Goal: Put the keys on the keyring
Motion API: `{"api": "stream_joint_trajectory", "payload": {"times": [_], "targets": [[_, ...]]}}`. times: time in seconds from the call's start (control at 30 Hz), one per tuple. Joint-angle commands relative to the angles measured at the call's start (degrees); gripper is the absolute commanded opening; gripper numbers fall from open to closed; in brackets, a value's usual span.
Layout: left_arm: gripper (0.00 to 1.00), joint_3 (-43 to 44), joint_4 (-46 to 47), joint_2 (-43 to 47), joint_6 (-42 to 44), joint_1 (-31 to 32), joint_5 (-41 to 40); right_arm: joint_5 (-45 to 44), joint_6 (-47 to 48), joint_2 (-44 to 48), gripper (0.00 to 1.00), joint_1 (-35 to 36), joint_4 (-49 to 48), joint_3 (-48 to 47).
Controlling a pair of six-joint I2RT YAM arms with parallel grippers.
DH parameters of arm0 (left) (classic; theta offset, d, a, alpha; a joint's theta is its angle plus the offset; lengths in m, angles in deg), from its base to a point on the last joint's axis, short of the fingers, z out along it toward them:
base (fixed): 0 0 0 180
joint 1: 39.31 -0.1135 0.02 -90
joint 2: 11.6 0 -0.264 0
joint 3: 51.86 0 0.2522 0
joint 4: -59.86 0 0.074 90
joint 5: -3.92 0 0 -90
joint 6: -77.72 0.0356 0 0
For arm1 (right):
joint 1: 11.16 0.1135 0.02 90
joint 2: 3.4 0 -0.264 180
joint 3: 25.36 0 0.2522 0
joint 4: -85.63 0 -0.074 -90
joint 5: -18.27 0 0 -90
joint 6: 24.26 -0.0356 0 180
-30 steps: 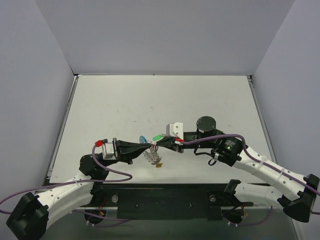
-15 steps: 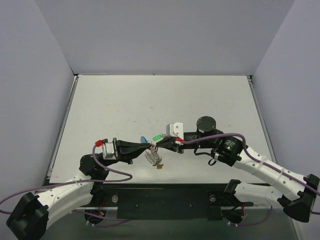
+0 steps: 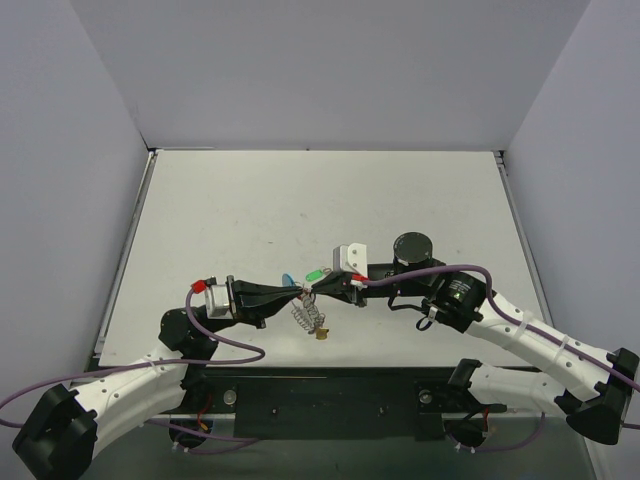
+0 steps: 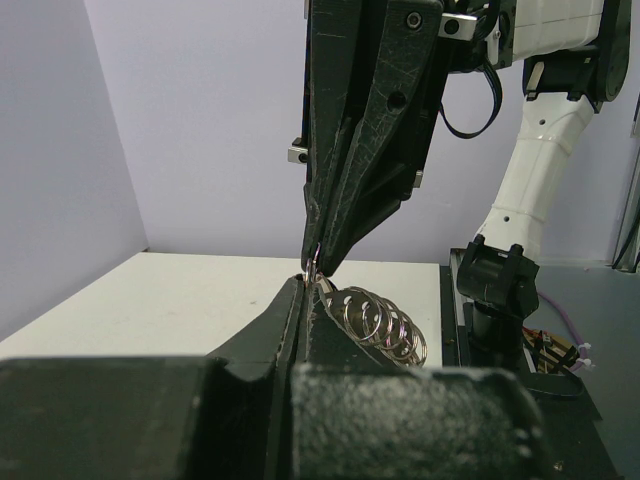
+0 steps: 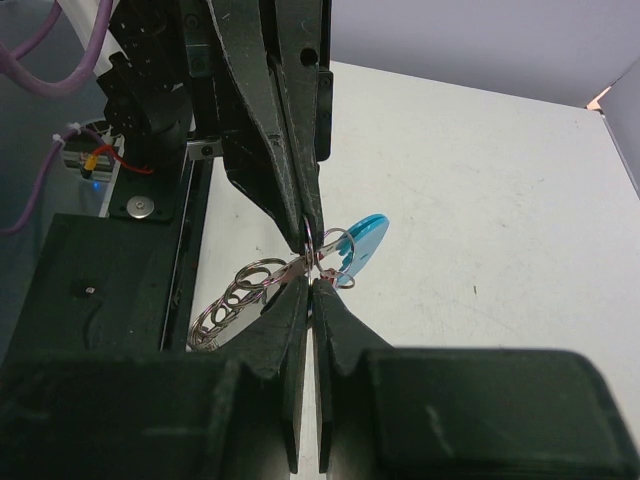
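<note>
The keyring (image 3: 309, 316) is a silvery coil of linked loops hanging well above the table between my two grippers. In the left wrist view the keyring (image 4: 385, 322) curls to the right of my fingers. My left gripper (image 3: 301, 292) is shut on its top loop. My right gripper (image 3: 314, 289) meets it tip to tip and is shut on a thin silver ring (image 5: 296, 267) whose green tag (image 3: 315, 273) lies beside the fingers. A blue tag (image 5: 364, 240) hangs from small rings at the meeting point. The black-rimmed key is out of view.
The white table (image 3: 300, 200) runs back to grey walls on three sides. A black base plate (image 3: 330, 400) lines the near edge under both arms. A small brass piece (image 3: 321, 335) dangles at the coil's lower end.
The hanging coil has swung slightly down and to the right. Both grippers have stayed shut and nearly still.
</note>
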Motion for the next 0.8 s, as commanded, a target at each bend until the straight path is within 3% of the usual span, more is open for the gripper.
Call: {"api": "stream_joint_trajectory", "payload": {"times": [0.0,0.77], "targets": [[0.00,0.85,3.09,0.26,0.07,0.42,-0.34,1.25,-1.02,-0.31,0.00,0.40,-4.00,-2.20],[0.00,1.73,-0.25,1.22,2.00,0.86,0.80,2.74,-6.73,-0.49,0.00,0.41,-6.46,-1.76]]}}
